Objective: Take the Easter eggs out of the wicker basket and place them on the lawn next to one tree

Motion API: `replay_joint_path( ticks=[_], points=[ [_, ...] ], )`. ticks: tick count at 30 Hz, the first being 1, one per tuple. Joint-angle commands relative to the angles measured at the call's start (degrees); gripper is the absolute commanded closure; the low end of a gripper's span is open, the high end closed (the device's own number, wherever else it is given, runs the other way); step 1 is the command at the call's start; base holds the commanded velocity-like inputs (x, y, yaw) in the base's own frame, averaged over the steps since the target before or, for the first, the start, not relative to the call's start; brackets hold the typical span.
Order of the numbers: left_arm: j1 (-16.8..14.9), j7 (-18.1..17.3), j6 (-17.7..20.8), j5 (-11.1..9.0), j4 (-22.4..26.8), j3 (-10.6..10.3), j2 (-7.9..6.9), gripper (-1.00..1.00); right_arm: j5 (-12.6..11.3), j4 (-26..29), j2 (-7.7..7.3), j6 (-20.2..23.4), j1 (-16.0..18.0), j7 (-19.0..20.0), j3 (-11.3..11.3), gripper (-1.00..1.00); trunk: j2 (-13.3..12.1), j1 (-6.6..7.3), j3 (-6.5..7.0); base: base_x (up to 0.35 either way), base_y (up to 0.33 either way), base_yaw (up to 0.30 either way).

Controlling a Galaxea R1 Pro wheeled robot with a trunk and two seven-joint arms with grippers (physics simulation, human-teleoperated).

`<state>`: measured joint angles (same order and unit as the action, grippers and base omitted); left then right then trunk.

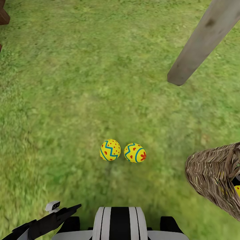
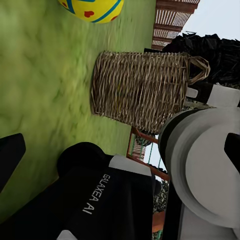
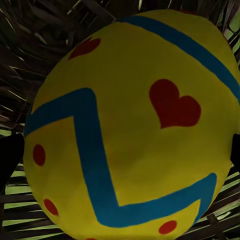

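Head view: two eggs (image 1: 110, 150) (image 1: 135, 153) lie side by side on the lawn (image 1: 83, 83), almost touching, right in front of the robot. The trunk (image 1: 203, 40) comes down at upper right and meets the grass a fair way beyond them, so "next to the tree" looks a bit generous to me. The basket (image 1: 213, 180) sits at the right edge, and a sliver of yellow, the third egg (image 1: 237, 190), peeks from inside it. The left arm rests low at bottom left.

Left wrist view: the basket (image 2: 142, 90) is on the grass beside the robot's base, with one placed egg (image 2: 92, 9) at the frame edge. I can't tell how the left pincer's fingers stand here; the dark shapes could be fingers or arm.

Right wrist view: the last egg (image 3: 130, 130) is huge in frame with wicker (image 3: 30, 30) all around it, so the right pincer is down inside the basket. Dark tips sit at either side of the egg, which reads as jaws spread around it, but whether they're already squeezing it I honestly can't say.

So the step is grabbing egg three. I'd center the jaws across its widest part, close gently since it's round and slippery, lift straight up clear of the rim so the basket doesn't tip, then set it down by the other two, ideally nudging toward the trunk.
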<state>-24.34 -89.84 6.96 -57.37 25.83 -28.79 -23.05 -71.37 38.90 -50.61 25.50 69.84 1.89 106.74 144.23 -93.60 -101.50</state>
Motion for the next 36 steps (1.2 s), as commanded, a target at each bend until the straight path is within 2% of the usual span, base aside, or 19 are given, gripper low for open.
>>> replay_joint_path(
  ticks=[1, 28, 36],
  points=[
    [-0.07, -0.16, 0.60, -0.46, 0.01, -0.47, -0.06, -1.00, -1.49, 0.39, -0.02, -0.01, 0.03, 0.30, 0.23, 1.00, 0.01, -0.01, -0.04, 0.000, 0.000, 0.000],
    [0.00, -0.16, 0.60, -0.46, 0.01, -0.47, -0.06, -1.00, -1.49, 0.73, 0.32, -0.01, 0.03, 0.39, 0.23, 1.00, 0.01, -0.01, -0.04, 0.000, 0.000, 0.000],
    [0.35, -0.16, 0.60, -0.53, 0.01, -0.47, -0.06, -1.00, -1.49, 0.74, 0.34, -0.01, 0.03, 0.39, 0.23, 1.00, -0.09, 0.20, 1.73, 0.000, 0.000, 0.000]
  ],
)
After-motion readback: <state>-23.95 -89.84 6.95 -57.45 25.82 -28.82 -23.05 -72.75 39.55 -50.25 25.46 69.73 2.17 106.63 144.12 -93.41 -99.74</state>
